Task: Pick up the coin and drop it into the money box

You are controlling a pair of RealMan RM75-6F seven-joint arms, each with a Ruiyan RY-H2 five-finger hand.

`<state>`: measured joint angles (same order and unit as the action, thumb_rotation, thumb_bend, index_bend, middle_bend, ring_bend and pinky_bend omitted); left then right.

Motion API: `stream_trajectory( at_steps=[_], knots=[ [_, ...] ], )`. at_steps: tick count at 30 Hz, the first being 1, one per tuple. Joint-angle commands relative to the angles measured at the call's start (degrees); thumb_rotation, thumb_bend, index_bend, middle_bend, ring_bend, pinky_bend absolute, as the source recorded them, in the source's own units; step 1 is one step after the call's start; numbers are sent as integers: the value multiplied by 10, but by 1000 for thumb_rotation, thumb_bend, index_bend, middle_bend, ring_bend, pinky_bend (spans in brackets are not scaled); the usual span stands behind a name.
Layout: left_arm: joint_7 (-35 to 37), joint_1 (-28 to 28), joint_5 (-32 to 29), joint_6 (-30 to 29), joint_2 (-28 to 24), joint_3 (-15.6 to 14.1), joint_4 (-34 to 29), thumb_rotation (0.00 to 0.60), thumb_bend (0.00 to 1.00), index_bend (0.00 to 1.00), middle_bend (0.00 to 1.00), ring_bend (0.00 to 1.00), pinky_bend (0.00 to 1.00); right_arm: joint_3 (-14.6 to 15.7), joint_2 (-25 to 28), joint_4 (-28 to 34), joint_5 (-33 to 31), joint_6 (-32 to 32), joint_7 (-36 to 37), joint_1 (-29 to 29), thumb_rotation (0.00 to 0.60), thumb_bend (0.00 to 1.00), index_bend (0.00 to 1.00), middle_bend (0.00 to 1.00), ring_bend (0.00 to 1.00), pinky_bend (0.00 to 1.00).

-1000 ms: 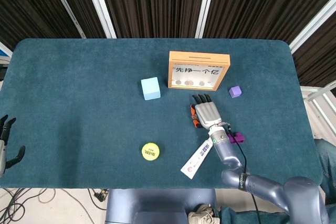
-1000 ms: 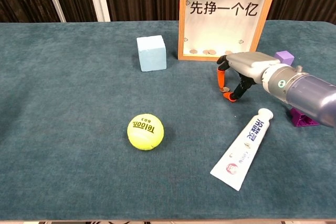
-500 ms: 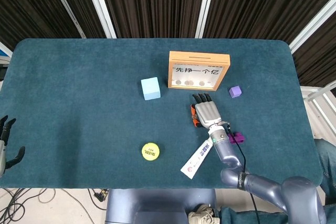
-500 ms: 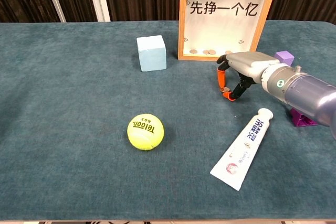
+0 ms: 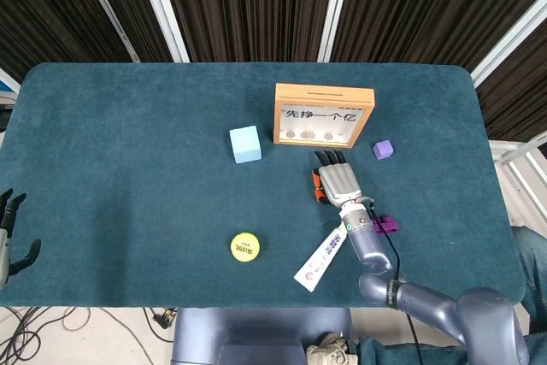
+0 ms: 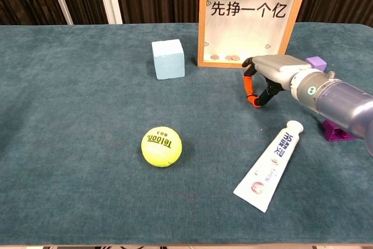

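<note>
The wooden money box (image 5: 325, 114) (image 6: 253, 18) stands upright at the table's middle back, with several coins lying behind its clear front. My right hand (image 5: 338, 184) (image 6: 271, 77) hovers just in front of the box, fingers curled down. Its orange thumb and fingertips (image 6: 254, 98) are closed together a little above the cloth. The coin is barely visible in that pinch, and none lies on the cloth below. My left hand (image 5: 10, 232) hangs off the table's left edge with its fingers apart, holding nothing.
A light blue cube (image 5: 245, 144) (image 6: 168, 58) sits left of the box. A yellow tennis ball (image 5: 244, 247) (image 6: 161, 146) and a toothpaste tube (image 5: 320, 256) (image 6: 271, 164) lie nearer the front. A purple cube (image 5: 383, 150) and a purple piece (image 5: 386, 225) lie to the right.
The right hand has closed its thumb and fingertips together. The coin seen on the cloth under the fingers earlier is gone from there.
</note>
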<state>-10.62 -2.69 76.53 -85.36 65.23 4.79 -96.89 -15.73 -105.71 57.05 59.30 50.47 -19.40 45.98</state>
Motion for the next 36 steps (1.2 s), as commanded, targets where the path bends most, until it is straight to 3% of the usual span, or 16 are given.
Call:
stream_trajectory(
  at_steps=[1, 15, 23, 32, 36],
  knots=[
    [-1, 0, 0, 1, -1, 0, -1, 600, 338, 129, 7, 0, 0, -1, 2, 2, 2, 3, 1, 0, 600, 508, 625, 127, 59, 0],
    [-2, 0, -3, 3, -3, -1, -4, 600, 338, 129, 7, 0, 0, -5, 30, 37, 7, 12, 12, -8, 600, 522, 685, 135, 63, 0],
    [-3, -1, -3, 4, -3, -2, -5, 600, 338, 129, 6, 0, 0, -21, 134, 191, 11, 78, -11, -43, 600, 523, 685, 135, 63, 0],
    [0, 0, -3, 2, -3, -2, -9, 600, 338, 129, 7, 0, 0, -81, 272, 362, -62, 159, -79, -81, 600, 522, 685, 134, 64, 0],
    [0, 0, -1, 1, -2, -2, -8, 600, 338, 129, 7, 0, 0, -111, 304, 385, -87, 178, -86, -78, 600, 522, 685, 135, 63, 0]
  ],
)
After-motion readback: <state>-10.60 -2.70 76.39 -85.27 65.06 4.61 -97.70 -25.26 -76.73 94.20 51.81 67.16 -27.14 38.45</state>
